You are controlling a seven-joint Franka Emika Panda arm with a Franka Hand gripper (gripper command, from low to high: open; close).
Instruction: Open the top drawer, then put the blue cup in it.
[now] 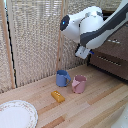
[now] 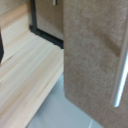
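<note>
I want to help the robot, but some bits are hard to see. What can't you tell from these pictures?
- Gripper: in the exterior view the arm's white body hides it; open or shut jaws cannot be told.
- Top drawer: the arm covers part, the exterior view's right edge cuts off the rest; open or closed is unclear.
- Blue cup: too small to see inside.
- Wrist view: blurred; only light wooden planks, a brown panel and a silver bar handle, cut by the edge.

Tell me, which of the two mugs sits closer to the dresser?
The pink mug. It stands on the exterior view's right of the blue cup, on the side toward the dark dresser.
</note>
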